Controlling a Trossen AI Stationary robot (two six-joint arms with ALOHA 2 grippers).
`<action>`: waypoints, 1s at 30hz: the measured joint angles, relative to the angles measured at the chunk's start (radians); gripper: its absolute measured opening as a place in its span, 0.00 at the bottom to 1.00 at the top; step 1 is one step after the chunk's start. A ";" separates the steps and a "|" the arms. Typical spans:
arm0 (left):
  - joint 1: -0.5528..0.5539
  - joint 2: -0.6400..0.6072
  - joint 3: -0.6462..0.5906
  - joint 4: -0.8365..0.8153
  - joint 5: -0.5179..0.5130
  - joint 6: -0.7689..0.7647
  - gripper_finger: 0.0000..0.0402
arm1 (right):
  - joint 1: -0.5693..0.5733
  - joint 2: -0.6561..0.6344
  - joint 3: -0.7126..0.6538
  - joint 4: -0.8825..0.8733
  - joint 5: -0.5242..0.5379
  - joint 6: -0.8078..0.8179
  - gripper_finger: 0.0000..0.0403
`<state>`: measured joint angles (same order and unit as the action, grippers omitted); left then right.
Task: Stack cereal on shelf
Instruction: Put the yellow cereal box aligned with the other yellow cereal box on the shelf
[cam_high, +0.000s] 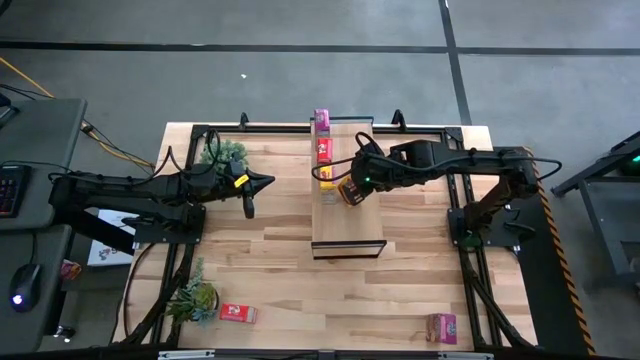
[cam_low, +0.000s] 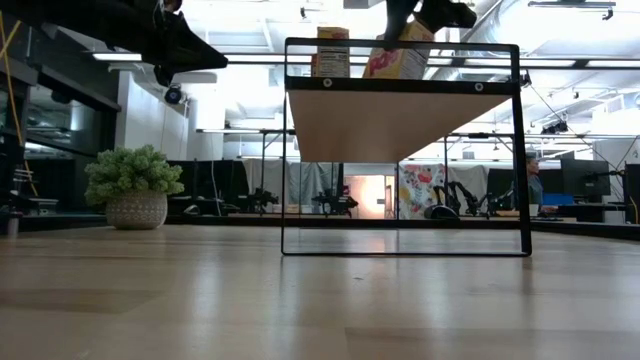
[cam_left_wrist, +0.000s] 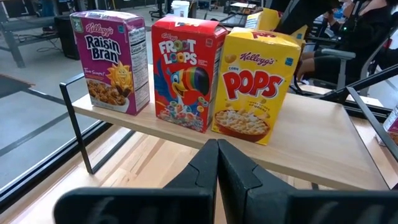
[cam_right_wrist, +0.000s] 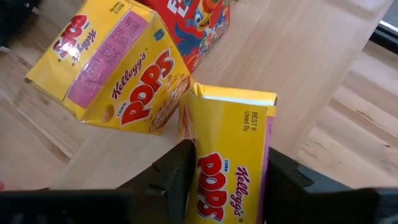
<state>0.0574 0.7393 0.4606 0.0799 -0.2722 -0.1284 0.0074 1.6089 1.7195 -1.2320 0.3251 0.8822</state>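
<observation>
Three cereal boxes stand in a row on their bases at the far end of the shelf (cam_high: 350, 225): a magenta one (cam_left_wrist: 112, 62), a red one (cam_left_wrist: 186, 74) and a yellow one (cam_left_wrist: 255, 87). Just beside that yellow box, over the shelf, my right gripper (cam_right_wrist: 229, 168) is opening around a second yellow box (cam_right_wrist: 230, 155). My left gripper (cam_high: 250, 200) hangs shut and empty to the left of the shelf, pointing toward the boxes. A red box (cam_high: 238, 313) and a magenta box (cam_high: 441, 327) lie on the table near its front edge. My right gripper has the second yellow box between its two fingers, one at each broad side. The fingers slant down from above and from the table's right. The box is tilted (cam_low: 400, 62), its lower end at the shelf top; whether it rests there I cannot tell.
The shelf stands on a thin black frame (cam_low: 285, 150) well above the tabletop. One potted plant (cam_high: 225, 152) is at the far left, another (cam_high: 195, 298) at the near left. The near half of the shelf plank is bare.
</observation>
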 joint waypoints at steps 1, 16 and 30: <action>0.000 0.000 0.000 0.000 0.000 0.000 0.00 | 0.000 0.000 0.000 0.000 0.000 -0.001 0.39; 0.000 0.000 0.000 0.000 0.000 0.000 0.00 | 0.000 -0.007 0.000 0.069 -0.031 -0.040 0.66; 0.000 0.000 0.000 -0.004 0.000 0.000 0.00 | 0.016 -0.029 0.150 0.021 0.103 -0.184 0.66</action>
<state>0.0574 0.7395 0.4606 0.0761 -0.2722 -0.1284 0.0238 1.5799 1.8690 -1.2106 0.4283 0.6981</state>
